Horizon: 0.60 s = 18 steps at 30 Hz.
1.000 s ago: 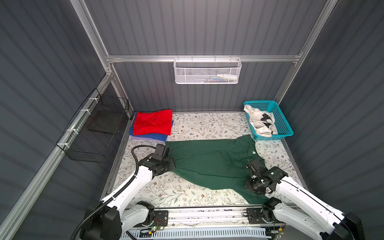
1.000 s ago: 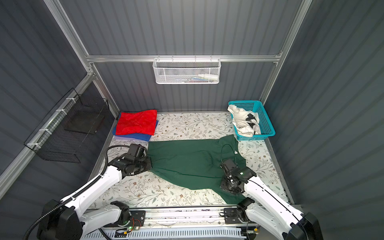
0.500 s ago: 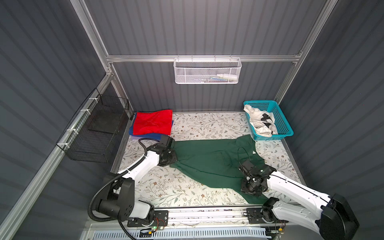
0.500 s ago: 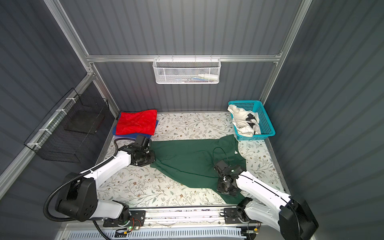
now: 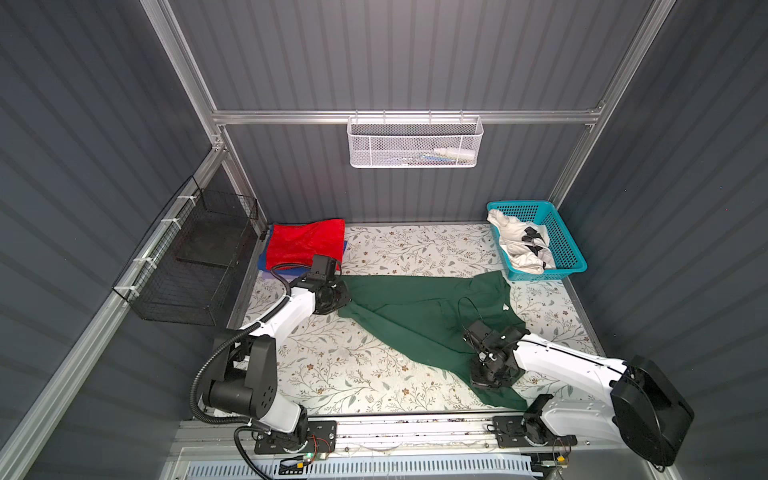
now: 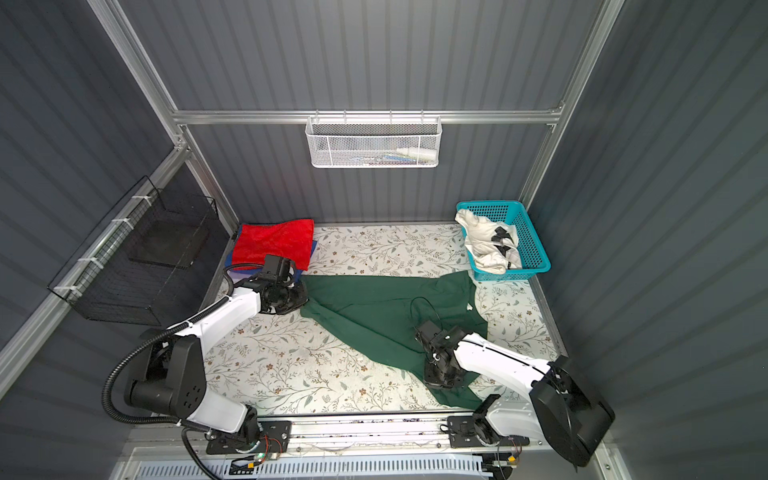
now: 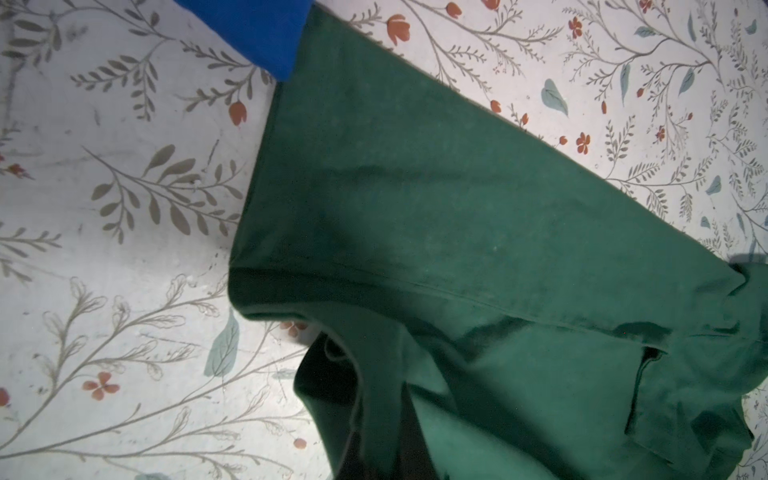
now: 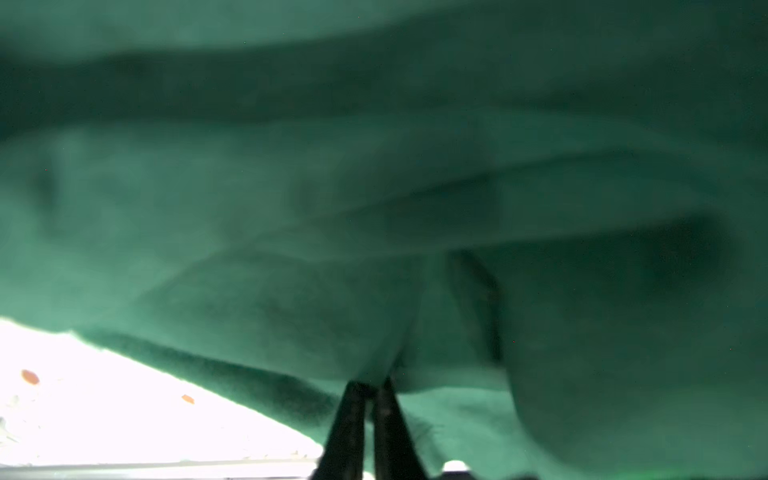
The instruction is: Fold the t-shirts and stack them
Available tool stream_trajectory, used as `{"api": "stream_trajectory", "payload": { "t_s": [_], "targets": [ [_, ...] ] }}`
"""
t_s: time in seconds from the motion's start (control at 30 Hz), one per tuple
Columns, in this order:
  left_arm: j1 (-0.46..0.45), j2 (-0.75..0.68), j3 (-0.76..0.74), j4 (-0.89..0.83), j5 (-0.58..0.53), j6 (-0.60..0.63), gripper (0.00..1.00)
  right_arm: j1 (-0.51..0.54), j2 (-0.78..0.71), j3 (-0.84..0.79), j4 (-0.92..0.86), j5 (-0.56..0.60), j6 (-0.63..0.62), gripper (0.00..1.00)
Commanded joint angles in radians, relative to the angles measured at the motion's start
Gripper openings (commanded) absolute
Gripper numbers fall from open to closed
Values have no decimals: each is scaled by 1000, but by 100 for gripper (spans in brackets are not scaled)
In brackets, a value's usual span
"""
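Green t-shirt [image 5: 419,307] spread for folding: left gripper [image 5: 340,297] and right gripper [image 8: 371,385] each clenched on its cloth; next, probably lift both ends together, folding 1 side across.

The dark green t-shirt [image 5: 415,307] is a plain, deep green with no print. The red t-shirt [image 5: 305,243] is a bright, plain scarlet, and the blue t-shirt [image 7: 257,29] is a plain royal blue. The white t-shirt [image 5: 519,245] bears black marks. The lattice basket [image 5: 565,241] is turquoise.

The desk [image 5: 353,365] has a white cover printed with grey-green leafy sprigs, small orange-red flowers and a few pale blue leaves. The left arm [image 5: 286,316] and right arm [image 5: 561,361] are white with black joints. The right gripper [image 8: 371,384] shows black against the green cloth.

The mesh basket [image 5: 415,141] is white and the wire basket [image 5: 195,257] black. The ribbed walls [image 5: 415,54] are dark grey.
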Motion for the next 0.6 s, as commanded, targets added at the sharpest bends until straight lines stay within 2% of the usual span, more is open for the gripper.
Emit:
{"api": "stream_trajectory", "payload": {
  "t_s": [0.0,0.13,0.27,0.4,0.57],
  "targets": [
    [4,10,5,-1,29,11,0,4,19,10,23,19,-17,0],
    [4,-23,-23,-16,15,21,0,4,-21,29,-34,46,-14,0],
    [4,-104,-96,13,10,-3,0,4,-109,46,-101,50,11,0],
    [4,-157,-133,-22,-2,14,0,9,-230,22,-169,67,56,0],
    [4,-256,-211,-49,-16,13,0,12,-306,58,-284,76,79,0]
  ]
}}
